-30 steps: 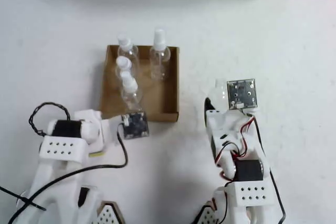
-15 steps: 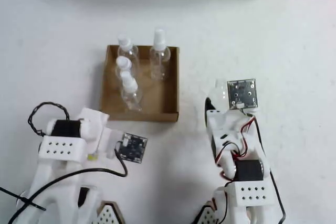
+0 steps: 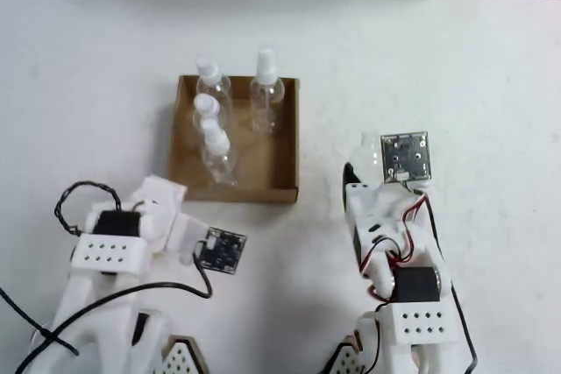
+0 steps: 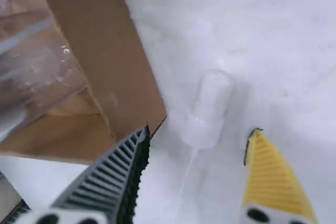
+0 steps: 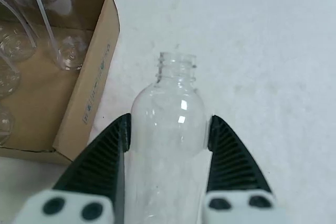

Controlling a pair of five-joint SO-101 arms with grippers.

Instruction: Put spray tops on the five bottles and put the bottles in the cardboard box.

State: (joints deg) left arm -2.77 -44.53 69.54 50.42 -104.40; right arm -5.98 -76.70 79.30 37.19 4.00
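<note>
The cardboard box holds several clear bottles with white spray tops. A loose white spray top lies on the table beside the box's corner, its thin tube trailing back between the fingers. My left gripper is open on either side of it, with one grey and one yellow finger. My right gripper is shut on a clear bottle with a bare threaded neck, right of the box. From above, that bottle lies at the right arm's tip.
The left arm sits near the table's front edge, just below the box's front left corner. The right arm is at the front right. Bare white table spreads to the right of the box and behind it.
The left arm has turned a little. The right arm and its bottle have stayed put.
</note>
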